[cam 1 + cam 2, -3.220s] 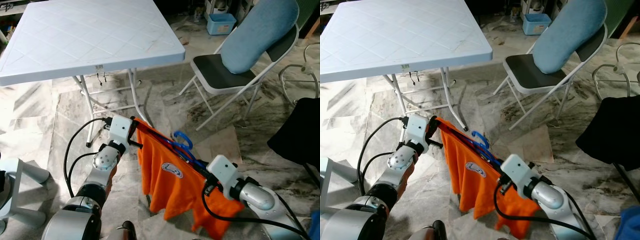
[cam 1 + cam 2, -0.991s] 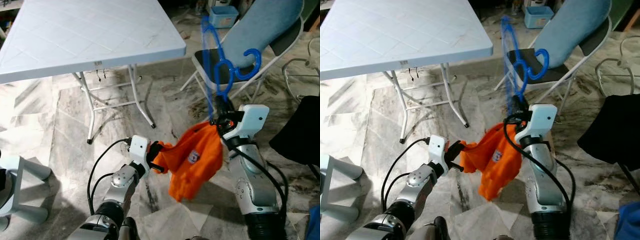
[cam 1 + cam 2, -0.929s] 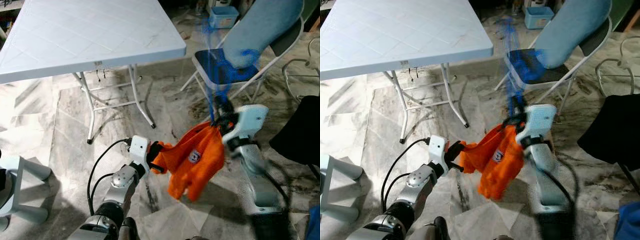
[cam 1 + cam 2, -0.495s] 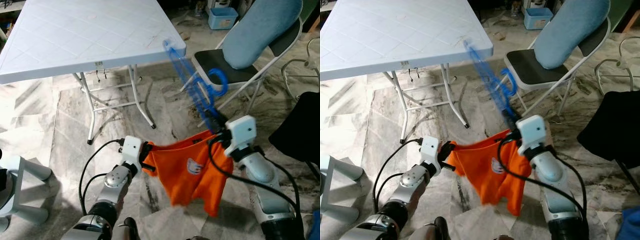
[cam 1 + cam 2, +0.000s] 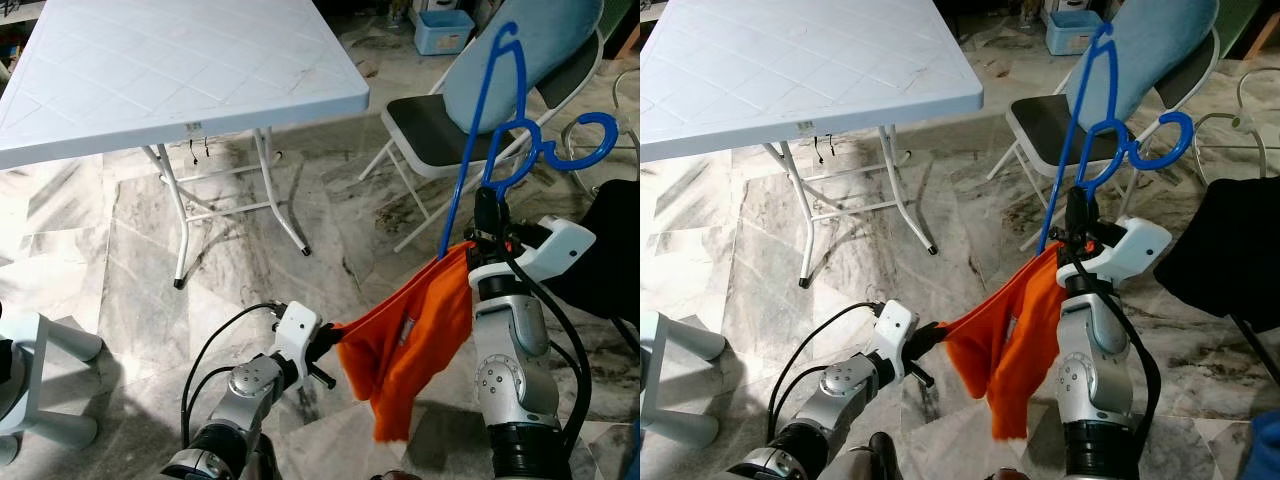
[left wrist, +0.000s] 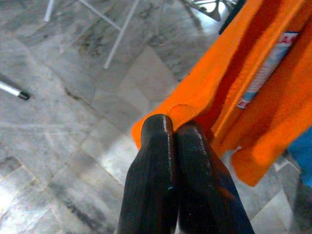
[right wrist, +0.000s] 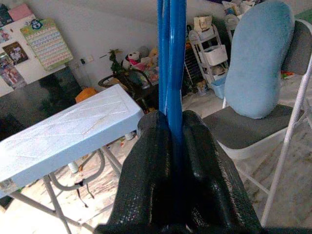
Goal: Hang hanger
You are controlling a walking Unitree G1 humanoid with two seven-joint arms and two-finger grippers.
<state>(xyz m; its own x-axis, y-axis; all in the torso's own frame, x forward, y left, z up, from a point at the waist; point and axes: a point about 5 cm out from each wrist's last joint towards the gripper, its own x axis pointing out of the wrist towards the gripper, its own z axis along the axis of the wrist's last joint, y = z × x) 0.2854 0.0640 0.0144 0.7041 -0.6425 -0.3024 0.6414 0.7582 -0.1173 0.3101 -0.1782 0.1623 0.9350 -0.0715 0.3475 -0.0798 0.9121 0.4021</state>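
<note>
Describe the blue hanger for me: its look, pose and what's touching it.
The hanger is thin blue plastic, standing nearly upright above the right gripper, whose black fingers are clamped on it low down. Its hook curls out to the robot's right, in front of the folding chair. An orange shirt hangs from its lower end and stretches across to the left gripper, which pinches the cloth's edge.

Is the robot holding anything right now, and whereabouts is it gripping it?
Yes. The right gripper clamps the blue hanger low on its frame, hook out to the right. The left gripper pinches an edge of the orange shirt.
</note>
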